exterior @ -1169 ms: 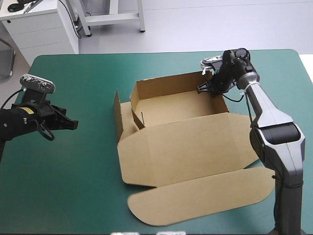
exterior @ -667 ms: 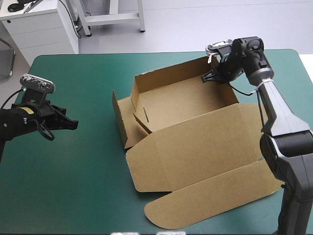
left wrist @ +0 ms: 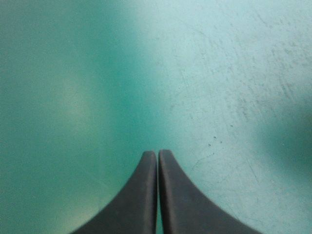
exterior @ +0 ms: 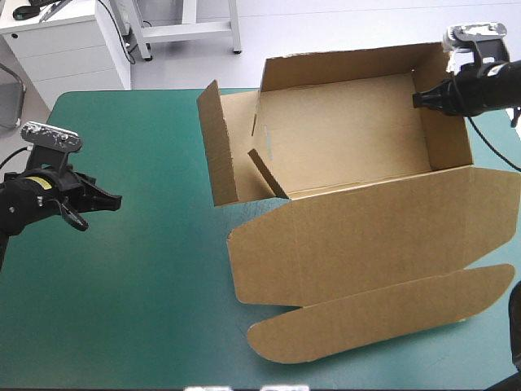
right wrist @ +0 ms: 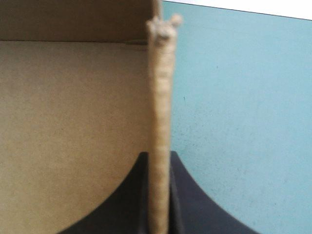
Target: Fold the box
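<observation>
At the right side wall of the box, near its far corner, the right pincer is clamped. The wrist view shows the board's edge standing upright between the two black fingers, which are all but closed on it. The brown box is an open tray with its walls up and its inside turned toward the high camera. It looks raised off the teal-green desk on that side, though the high view makes this hard to judge. Its lid lies spread on the near side of the tray, the rounded tuck flap nearest the robot. Well to the box's left and apart from it, the left pincer hangs over bare cover, its fingers pressed together and holding nothing.
</observation>
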{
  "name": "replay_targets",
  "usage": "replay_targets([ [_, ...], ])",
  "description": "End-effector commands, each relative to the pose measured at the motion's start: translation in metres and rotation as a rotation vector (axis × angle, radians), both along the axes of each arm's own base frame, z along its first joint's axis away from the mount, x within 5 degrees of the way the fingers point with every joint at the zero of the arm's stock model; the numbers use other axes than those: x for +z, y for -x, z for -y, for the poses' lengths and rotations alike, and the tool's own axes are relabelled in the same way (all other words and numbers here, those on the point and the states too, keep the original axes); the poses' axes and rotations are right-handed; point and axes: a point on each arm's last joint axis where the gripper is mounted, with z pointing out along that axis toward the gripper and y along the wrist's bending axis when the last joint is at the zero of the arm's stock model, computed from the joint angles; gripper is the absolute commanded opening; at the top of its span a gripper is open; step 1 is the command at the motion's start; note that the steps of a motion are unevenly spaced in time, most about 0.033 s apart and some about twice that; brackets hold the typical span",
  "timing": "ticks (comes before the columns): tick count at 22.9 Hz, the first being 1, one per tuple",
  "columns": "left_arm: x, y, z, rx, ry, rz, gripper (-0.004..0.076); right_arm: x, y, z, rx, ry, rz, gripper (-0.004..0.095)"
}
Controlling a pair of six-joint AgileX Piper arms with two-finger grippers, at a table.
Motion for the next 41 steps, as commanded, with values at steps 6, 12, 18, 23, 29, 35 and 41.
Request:
replay_targets([
  [6,-0.003,-0.016,0.005,0.006,0.095,0.039,0.0018,0.026,0.056,-0.009,0.103,-0.119,0.103,-0.002],
  [12,-0.012,-0.037,0.031,-0.219,0.308,0.05,0.0018,0.027,0.064,-0.011,0.109,-0.13,0.107,-0.002],
  [18,-0.015,-0.046,0.057,-0.474,0.545,0.025,0.0015,0.028,0.064,-0.012,0.116,-0.146,0.111,-0.002],
  [23,-0.005,-0.044,0.067,-0.588,0.716,0.065,0.0015,0.029,0.063,-0.013,0.118,-0.14,0.136,-0.0018],
  [29,0.015,-0.031,0.077,-0.738,0.969,0.081,0.0015,0.032,0.059,-0.011,0.079,-0.144,0.178,-0.001],
  [35,0.023,-0.025,0.08,-0.814,1.034,0.111,0.0017,0.037,0.053,-0.033,0.068,-0.139,0.24,-0.0006],
  [41,0.026,-0.025,0.08,-0.821,1.042,0.13,0.009,0.043,0.05,-0.07,0.027,-0.089,0.345,-0.0006],
])
